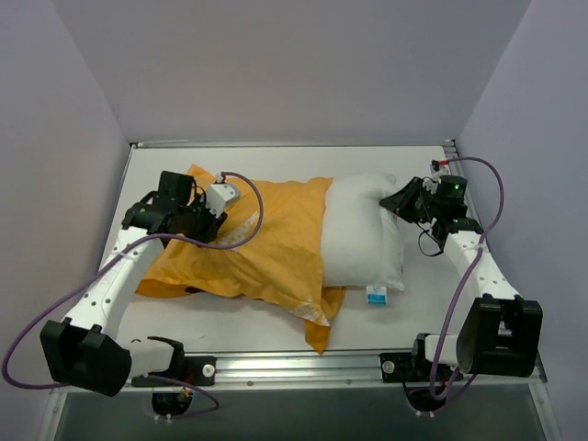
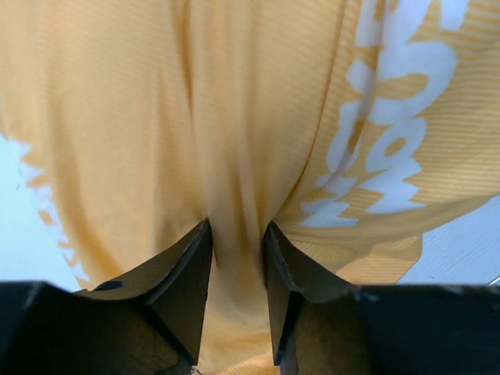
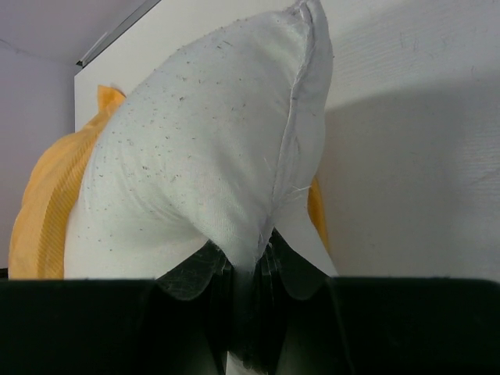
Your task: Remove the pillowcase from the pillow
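Note:
The orange-yellow pillowcase (image 1: 257, 243) covers the left part of the white pillow (image 1: 360, 230), whose right half sticks out bare, with a small blue-and-white tag (image 1: 376, 294) at its near edge. My left gripper (image 1: 204, 223) is closing on a fold of the pillowcase (image 2: 238, 156) near its left end; white lettering shows beside it. My right gripper (image 1: 397, 203) is shut on the pillow's far right corner seam (image 3: 266, 226). In the right wrist view the pillow (image 3: 203, 148) bulges up with orange fabric (image 3: 47, 211) behind it.
The white table (image 1: 423, 303) is boxed by grey walls at left, back and right. A metal rail (image 1: 294, 367) runs along the near edge. The pillowcase's open end droops to a point (image 1: 317, 333) toward that rail.

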### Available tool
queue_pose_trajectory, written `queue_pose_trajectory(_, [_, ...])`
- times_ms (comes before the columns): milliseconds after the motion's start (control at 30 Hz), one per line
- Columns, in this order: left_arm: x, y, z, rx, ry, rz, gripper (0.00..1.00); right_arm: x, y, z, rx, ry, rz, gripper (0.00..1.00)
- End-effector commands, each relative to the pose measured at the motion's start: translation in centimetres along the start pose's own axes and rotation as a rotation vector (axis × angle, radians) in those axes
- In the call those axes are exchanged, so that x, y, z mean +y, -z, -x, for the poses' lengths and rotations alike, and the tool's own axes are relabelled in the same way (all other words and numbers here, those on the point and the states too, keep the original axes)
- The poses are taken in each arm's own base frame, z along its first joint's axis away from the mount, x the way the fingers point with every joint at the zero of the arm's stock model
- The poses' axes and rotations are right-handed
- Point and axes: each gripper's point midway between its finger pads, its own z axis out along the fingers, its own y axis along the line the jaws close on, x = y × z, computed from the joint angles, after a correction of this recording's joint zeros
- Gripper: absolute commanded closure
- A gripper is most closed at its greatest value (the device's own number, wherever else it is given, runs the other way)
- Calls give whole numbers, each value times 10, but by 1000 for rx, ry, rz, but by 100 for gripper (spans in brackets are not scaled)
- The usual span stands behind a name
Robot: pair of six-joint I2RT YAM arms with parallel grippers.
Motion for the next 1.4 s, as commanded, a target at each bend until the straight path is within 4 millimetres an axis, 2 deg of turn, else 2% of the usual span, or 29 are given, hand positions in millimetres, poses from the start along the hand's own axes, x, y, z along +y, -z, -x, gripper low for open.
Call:
queue_pose_trajectory(0, [24,26,-14,-33,74,30,58,1,10,28,-96,40,1,100])
queue_pose_trajectory(33, [29,27,-20,-28,85,39,59,-1,10,29,-97,36,-2,100])
queue_pose_trajectory(100, [38,24,-32,-13,97,57,71,-2,10,30,-95,37,0,100])
queue_pose_trajectory(133, [43,22,-43,6,122,63,80,-2,10,31,-97,38,2,100])
queue_pose_trajectory(167, [46,18,-48,21,131,63,98,-2,10,31,-92,40,4,100])
queue_pose_trajectory(300, [65,20,-59,16,176,113,98,-6,15,38,-104,38,3,100])
queue_pose_trajectory(333, [81,26,-69,19,222,169,98,-10,18,40,-109,28,0,100])
queue_pose_trajectory(367, [95,31,-76,30,248,224,98,-23,25,50,-138,5,-22,100])
queue_pose_trajectory(433, [123,41,-88,22,304,304,98,-31,36,57,-156,-14,-17,100])
queue_pose_trajectory(467, [147,55,-104,23,377,363,98,-34,41,61,-169,-21,-22,100])
queue_pose_trajectory(533, [168,69,-117,9,440,406,98,-42,51,70,-189,-15,-37,100])
queue_pose_trajectory(567, [179,78,-132,10,485,428,98,-40,53,72,-189,-8,-38,100])
queue_pose_trajectory(667, [184,87,-127,-40,502,413,98,-35,53,73,-180,0,-17,100])
queue_pose_trajectory(767, [184,82,-129,-53,520,417,98,-32,52,71,-169,5,-3,100])
queue_pose_trajectory(900, [209,76,-152,-3,567,542,98,-35,54,71,-168,14,-23,100])
queue_pose_trajectory(933, [218,83,-158,20,582,589,98,-37,60,83,-198,21,-38,100])
queue_pose_trajectory(1033, [235,105,-157,-25,618,664,98,-31,73,111,-269,17,-26,100])
queue_pose_trajectory(1067, [245,123,-147,-63,607,713,98,-30,77,121,-292,3,-17,100])
queue_pose_trajectory(1133, [256,147,-143,-93,604,784,98,-23,83,136,-323,2,2,100])
queue_pose_trajectory(1167, [264,164,-135,-125,590,827,98,-19,89,149,-355,1,14,100])
queue_pose_trajectory(1200, [268,173,-134,-136,586,851,98,-15,91,152,-359,5,30,100])
queue_pose_trajectory(1267, [277,187,-136,-137,574,893,98,-8,94,162,-372,16,49,100])
queue_pose_trajectory(1367, [281,186,-144,-112,575,894,98,-4,95,166,-374,21,64,100])
